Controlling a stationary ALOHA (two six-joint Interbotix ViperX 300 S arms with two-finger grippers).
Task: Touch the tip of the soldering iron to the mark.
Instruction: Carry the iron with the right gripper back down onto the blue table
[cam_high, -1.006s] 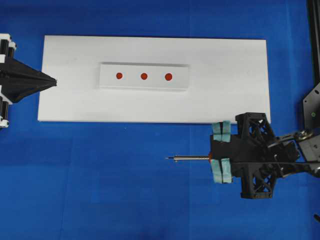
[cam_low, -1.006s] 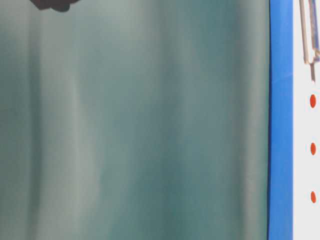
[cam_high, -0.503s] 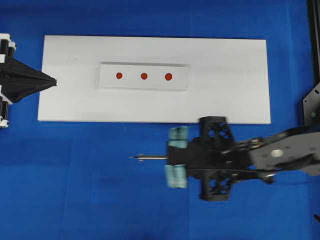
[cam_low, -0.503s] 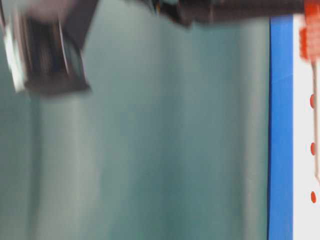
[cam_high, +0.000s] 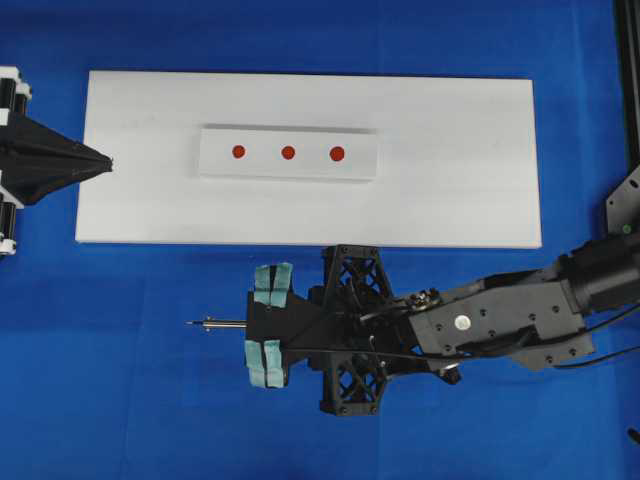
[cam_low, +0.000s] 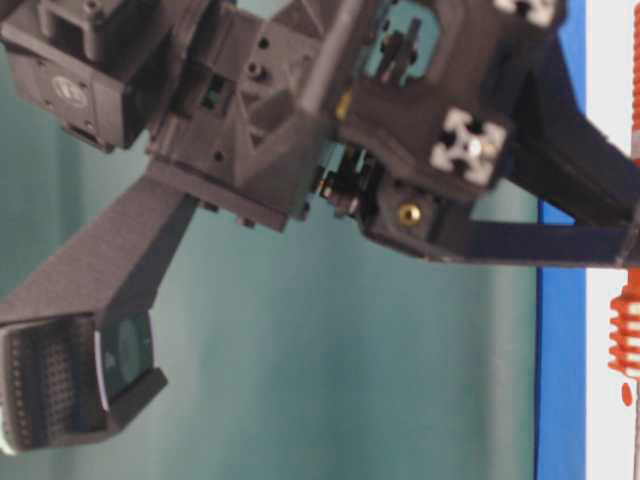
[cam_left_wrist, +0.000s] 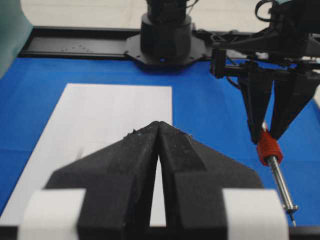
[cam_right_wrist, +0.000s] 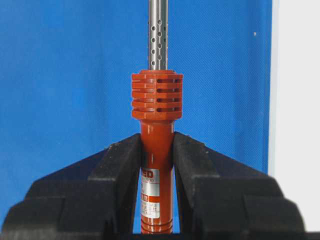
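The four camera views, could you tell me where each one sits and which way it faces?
Overhead: looks straight down on the white board; both arms show.
Table-level: low and apparently turned sideways; right arm fills it, board edge at right.
Left wrist: behind the shut left gripper, facing along the board.
Right wrist: behind the right gripper, facing along the soldering iron it clamps.
Shared: the iron shows in all four.

Large white board (cam_high: 450, 190) on blue cloth (cam_high: 120, 380); teal backdrop (cam_low: 300, 400) behind.
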